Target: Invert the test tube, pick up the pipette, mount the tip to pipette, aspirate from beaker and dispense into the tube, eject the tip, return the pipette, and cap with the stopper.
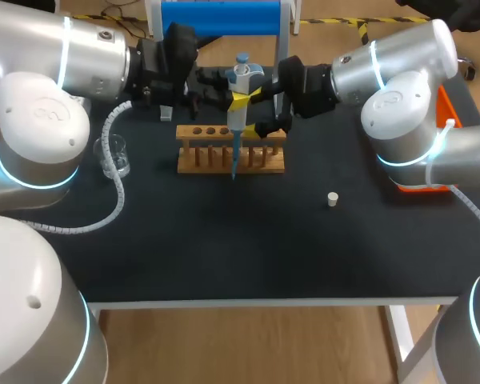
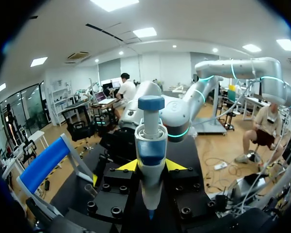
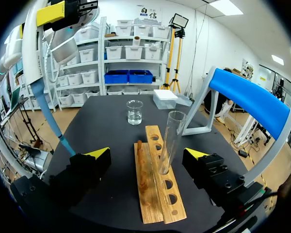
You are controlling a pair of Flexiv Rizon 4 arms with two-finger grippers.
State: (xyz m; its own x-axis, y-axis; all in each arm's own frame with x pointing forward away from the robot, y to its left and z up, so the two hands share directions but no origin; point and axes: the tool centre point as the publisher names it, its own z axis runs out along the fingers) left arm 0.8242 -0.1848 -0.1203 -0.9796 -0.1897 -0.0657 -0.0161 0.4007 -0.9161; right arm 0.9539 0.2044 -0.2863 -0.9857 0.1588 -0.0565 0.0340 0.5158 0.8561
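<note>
Clamping the pipette (image 2: 151,141) upright in the left gripper (image 2: 151,166), tip (image 3: 62,139) down for dispensing; holding the right gripper (image 3: 146,155) open astride the test tube (image 3: 169,141) in the rack (image 3: 153,196), probably to steady it.

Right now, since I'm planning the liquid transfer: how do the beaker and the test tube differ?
The beaker is short and wide; the test tube is tall and narrow. The beaker stands on the table; the test tube stands in the wooden rack. Both are clear.

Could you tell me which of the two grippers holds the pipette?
The left gripper, shut on the blue-and-white plastic pipette; the right gripper is open, holding nothing.
</note>
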